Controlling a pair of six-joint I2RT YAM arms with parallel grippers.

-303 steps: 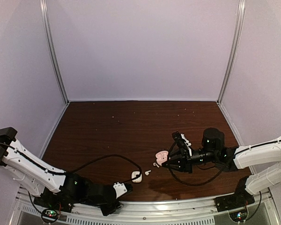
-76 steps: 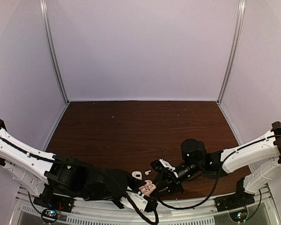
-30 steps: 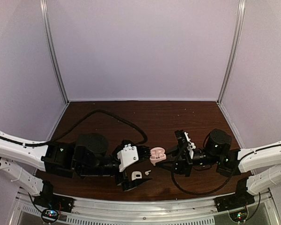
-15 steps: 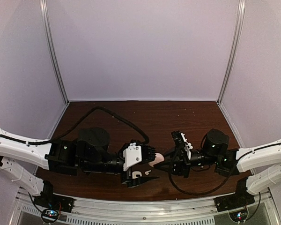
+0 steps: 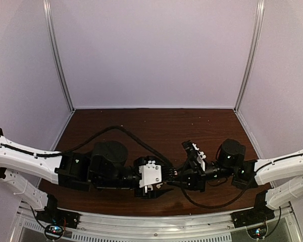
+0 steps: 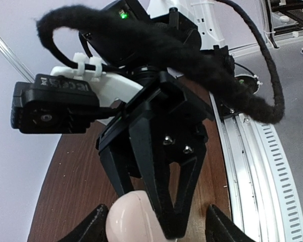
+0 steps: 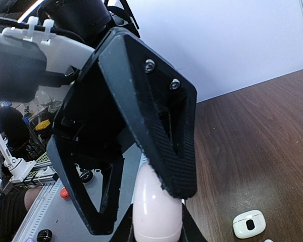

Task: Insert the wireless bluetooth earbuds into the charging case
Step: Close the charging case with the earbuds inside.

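My arms met low at the near middle, right gripper (image 7: 156,228) clamping the pink disc (image 7: 156,204), left gripper (image 6: 156,229) open astride it, narrower than a moment before.

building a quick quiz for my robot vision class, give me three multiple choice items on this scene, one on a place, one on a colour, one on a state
1. Where does the small white glossy plastic case lie?
A on the dark brown wooden table
B on a shelf
C against the back wall

2. What colour is the rounded plastic object at the centre of both wrist views?
A blue
B green
C pale pink

3. How is the right hand?
A wide open and empty
B shut on the rounded plastic object
C resting flat on the table

Key: 1 A, the right wrist view shows it sitting on the wood. 2 C, it looks pale pink in both wrist views. 3 B, its fingers pinch the object from both sides.
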